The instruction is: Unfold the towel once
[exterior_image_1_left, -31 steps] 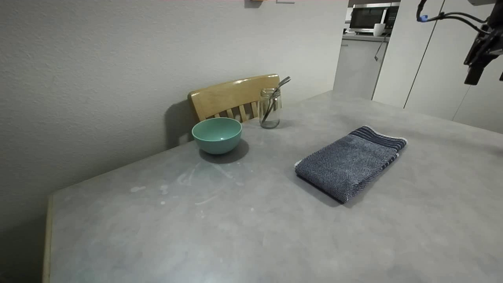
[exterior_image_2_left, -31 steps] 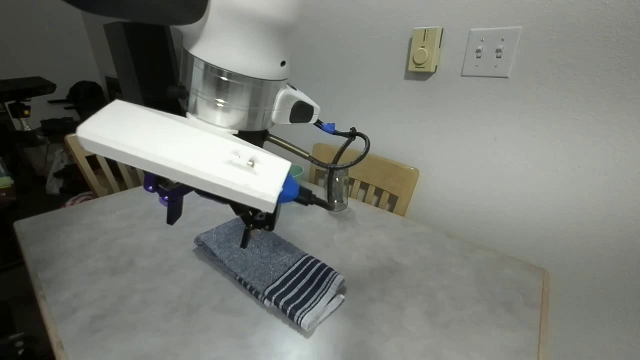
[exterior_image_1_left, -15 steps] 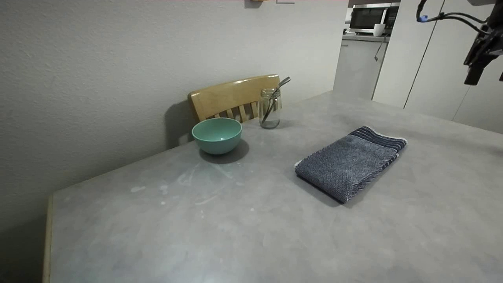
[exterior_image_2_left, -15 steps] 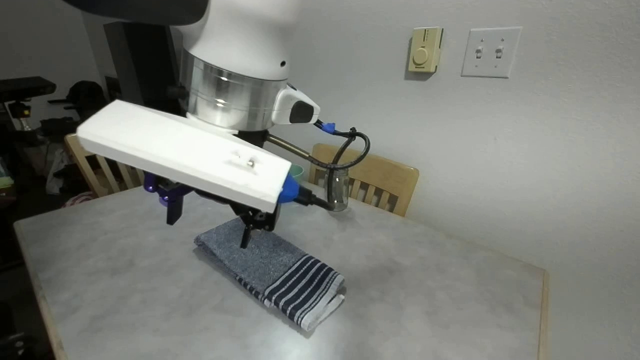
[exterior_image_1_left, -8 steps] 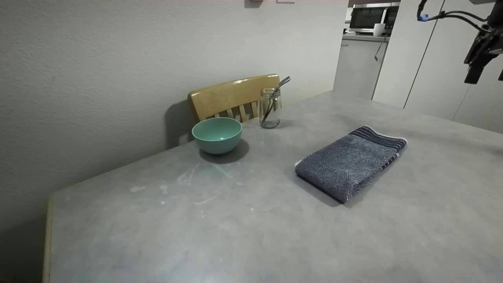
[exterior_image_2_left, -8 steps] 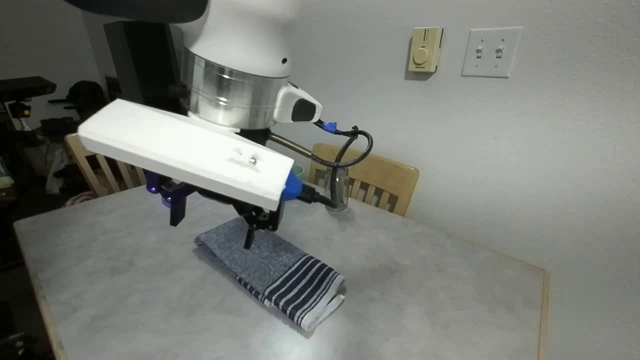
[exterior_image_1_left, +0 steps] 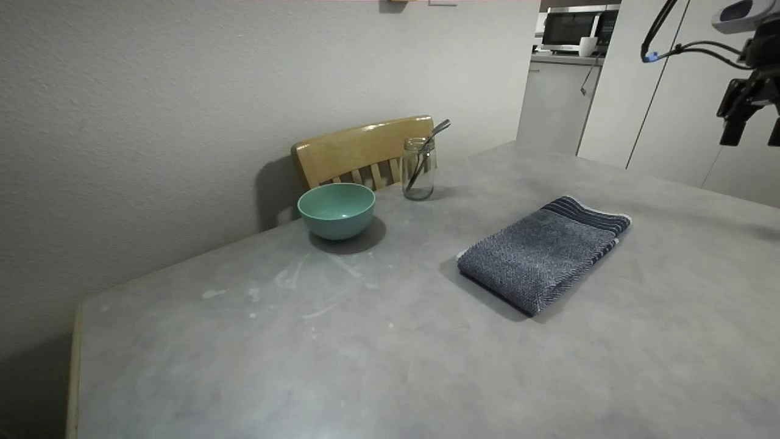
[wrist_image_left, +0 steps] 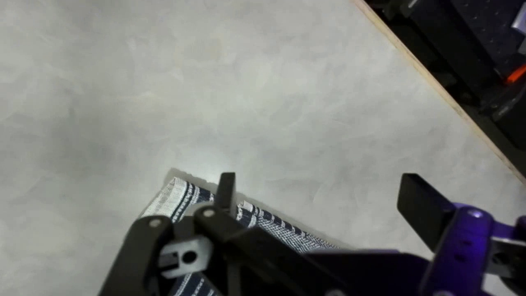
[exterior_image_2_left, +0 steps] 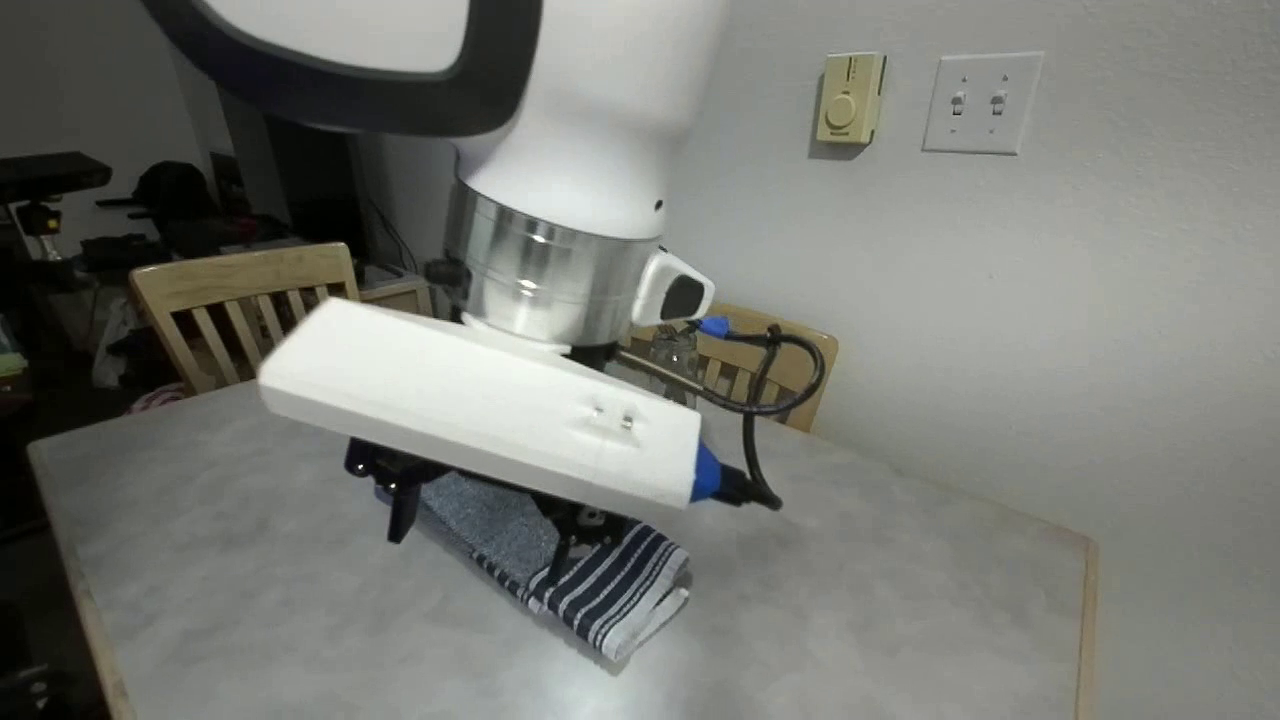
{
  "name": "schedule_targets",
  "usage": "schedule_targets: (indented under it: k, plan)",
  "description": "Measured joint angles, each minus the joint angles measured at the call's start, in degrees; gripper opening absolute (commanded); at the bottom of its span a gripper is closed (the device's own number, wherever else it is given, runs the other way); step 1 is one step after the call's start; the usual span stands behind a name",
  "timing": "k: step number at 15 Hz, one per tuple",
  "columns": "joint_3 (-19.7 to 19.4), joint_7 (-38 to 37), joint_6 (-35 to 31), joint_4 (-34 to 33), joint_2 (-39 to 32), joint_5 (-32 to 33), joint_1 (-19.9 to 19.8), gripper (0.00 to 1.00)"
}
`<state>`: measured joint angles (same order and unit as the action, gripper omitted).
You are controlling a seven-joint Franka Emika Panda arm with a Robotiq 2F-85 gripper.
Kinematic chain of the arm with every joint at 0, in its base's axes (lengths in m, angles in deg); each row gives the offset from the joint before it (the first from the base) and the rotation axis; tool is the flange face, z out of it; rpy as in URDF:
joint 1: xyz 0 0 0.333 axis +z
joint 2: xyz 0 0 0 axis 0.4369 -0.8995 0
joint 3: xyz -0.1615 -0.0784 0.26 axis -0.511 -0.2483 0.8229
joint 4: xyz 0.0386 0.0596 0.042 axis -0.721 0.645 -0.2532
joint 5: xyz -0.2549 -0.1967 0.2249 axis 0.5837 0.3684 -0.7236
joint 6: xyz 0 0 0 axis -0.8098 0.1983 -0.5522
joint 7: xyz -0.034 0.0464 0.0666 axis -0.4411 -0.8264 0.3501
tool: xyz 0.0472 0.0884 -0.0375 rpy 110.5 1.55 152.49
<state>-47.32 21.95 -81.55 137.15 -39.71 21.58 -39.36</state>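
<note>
The towel is blue-grey with dark and white stripes at its short end. It lies folded and flat on the table, and shows in both exterior views [exterior_image_1_left: 542,253] [exterior_image_2_left: 490,525]. In the wrist view its striped edge [wrist_image_left: 283,230] shows at the bottom, partly hidden behind the gripper. My gripper [wrist_image_left: 318,179] is open with nothing between its fingers. In an exterior view the gripper [exterior_image_2_left: 475,560] hangs in front of the towel, one finger by the striped band. In an exterior view the gripper [exterior_image_1_left: 752,145] is at the right edge, above the table and apart from the towel.
A teal bowl [exterior_image_1_left: 337,210] and a glass jar [exterior_image_1_left: 418,174] with utensils stand by the wall side of the table. A wooden chair [exterior_image_1_left: 365,143] is behind them. The table's wooden edge [wrist_image_left: 444,92] crosses the wrist view at the upper right.
In an exterior view, my arm and gripper have moved right and down toward the towel's striped end. In both exterior views the gripper is lower. The towel has not moved.
</note>
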Motion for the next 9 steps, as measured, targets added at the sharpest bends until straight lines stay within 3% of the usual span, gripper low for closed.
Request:
schedule_targets:
  k: [6, 9]
  plan:
    - [1.7, -0.32, 0.0, -3.02, -4.85, -0.79, -0.68, 1.0]
    - [3.18, -6.3, -0.62, -3.3, -5.58, -7.29, -1.75, 1.0]
